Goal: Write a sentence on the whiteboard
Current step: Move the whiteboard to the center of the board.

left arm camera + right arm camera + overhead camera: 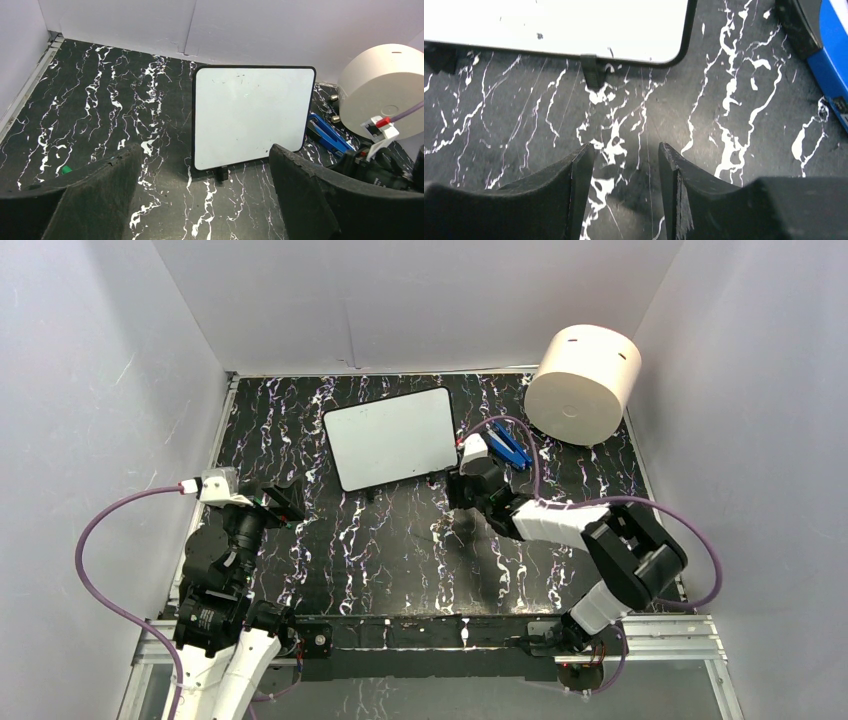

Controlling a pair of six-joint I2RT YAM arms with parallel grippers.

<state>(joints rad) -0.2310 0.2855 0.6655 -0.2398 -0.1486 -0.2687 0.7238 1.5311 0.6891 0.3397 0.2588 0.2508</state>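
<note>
Whiteboard [390, 438], small, white, black-framed, stands propped; right gripper [626, 150] at its four o'clock, narrowly parted, empty; left gripper [204, 150] wide apart, empty.

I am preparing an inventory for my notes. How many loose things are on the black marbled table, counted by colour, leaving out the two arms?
White: 1, the whiteboard
Cream: 1, the cylinder
Blue: 1, the blue tool
Green: 1, the small green piece, too small to identify
Total: 4
</note>
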